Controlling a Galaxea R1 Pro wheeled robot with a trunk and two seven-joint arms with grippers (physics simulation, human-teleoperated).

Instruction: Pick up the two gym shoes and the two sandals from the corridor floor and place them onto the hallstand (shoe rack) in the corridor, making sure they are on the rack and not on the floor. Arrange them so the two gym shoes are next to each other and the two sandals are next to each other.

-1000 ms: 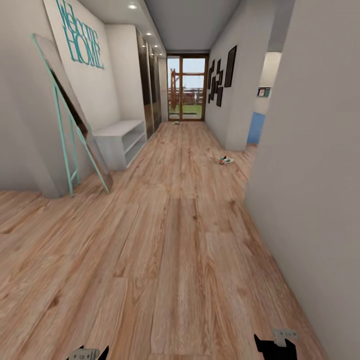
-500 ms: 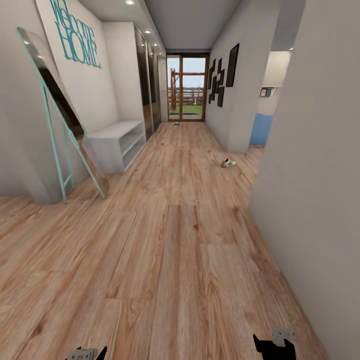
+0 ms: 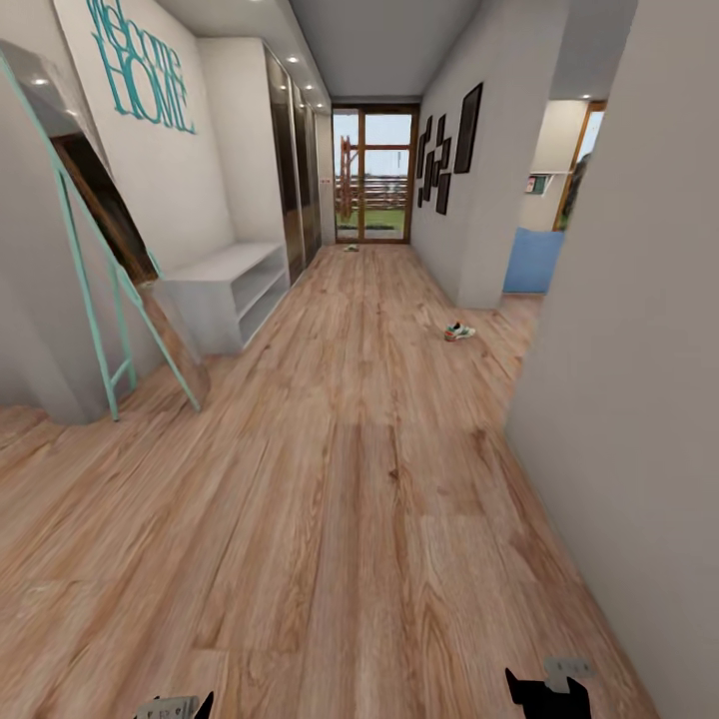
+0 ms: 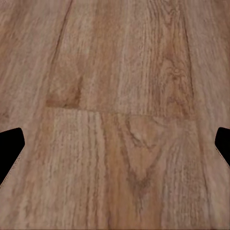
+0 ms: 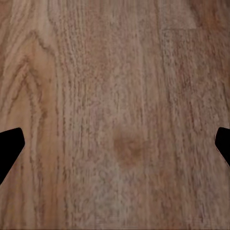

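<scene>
Even, bright, soft light fills the corridor; recessed ceiling spots (image 3: 262, 6) glow above the wardrobe, and daylight comes through the far glass door (image 3: 374, 178). Shadows are faint. Renders look slightly blurred, with walls stretched toward the frame edges.

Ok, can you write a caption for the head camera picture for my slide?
Looking down the corridor: one gym shoe on the wood floor, the pale shoe rack waiting along the wall.

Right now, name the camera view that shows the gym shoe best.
The head view: the gym shoe lies on the corridor floor near the right wall's corner, small and far off. Both wrist views look down at floor planks between open end effector fingers, not at the shoe.
</scene>
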